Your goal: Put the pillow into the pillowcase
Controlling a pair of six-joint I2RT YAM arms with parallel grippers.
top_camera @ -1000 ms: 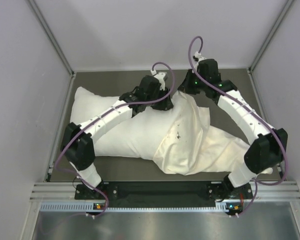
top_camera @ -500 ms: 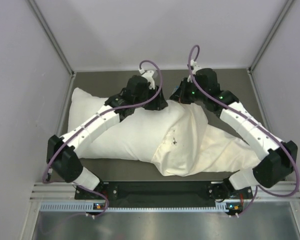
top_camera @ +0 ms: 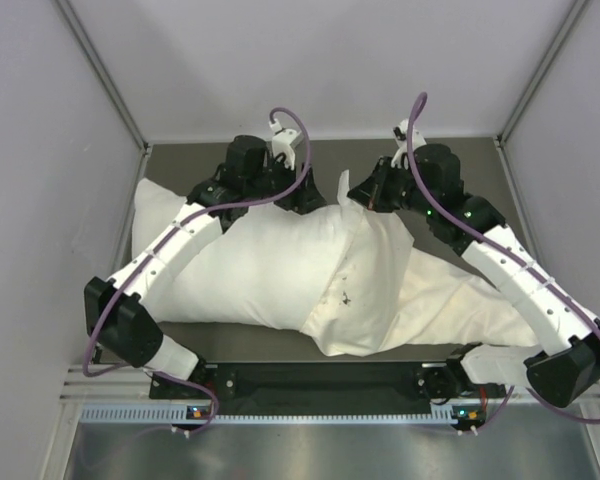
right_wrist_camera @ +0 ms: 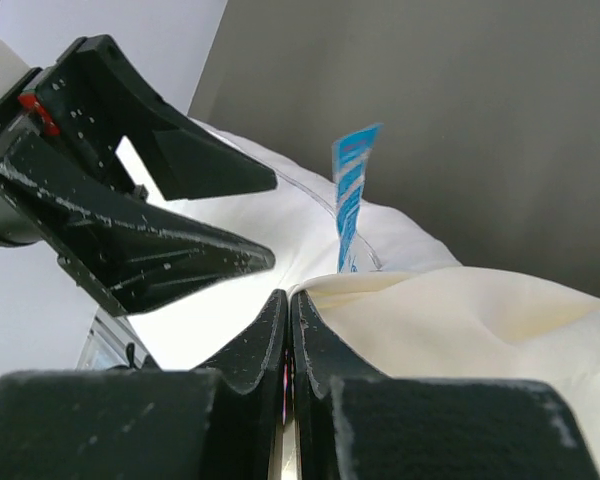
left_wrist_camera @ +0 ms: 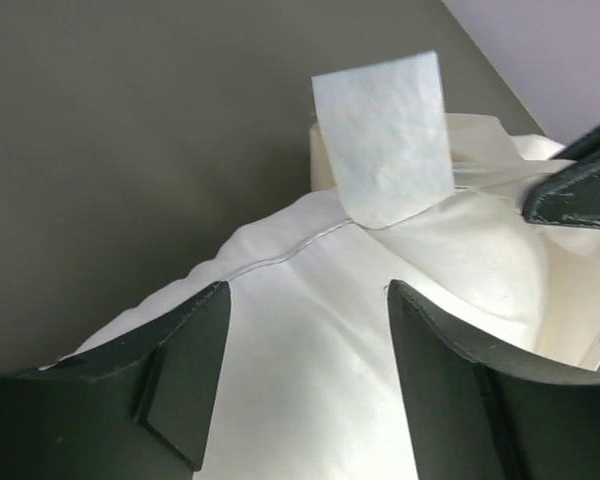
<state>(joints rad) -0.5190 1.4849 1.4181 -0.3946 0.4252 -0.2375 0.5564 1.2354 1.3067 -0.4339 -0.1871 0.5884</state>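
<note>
Now the left gripper (left_wrist_camera: 305, 295) has moved left along the pillow (top_camera: 230, 270), and it is wide open. The right gripper (right_wrist_camera: 286, 300) stays pinched on the pillowcase (top_camera: 380, 290) edge. Only the pillow's right end is covered, so more pulling is probably needed.

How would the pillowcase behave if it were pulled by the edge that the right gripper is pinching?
Probably floppy: the pillowcase lies in limp wrinkles and folds. Pulled from the one edge in the right gripper, it would likely peak there and sag elsewhere. It may drag where it bunches over the plump pillow.
</note>
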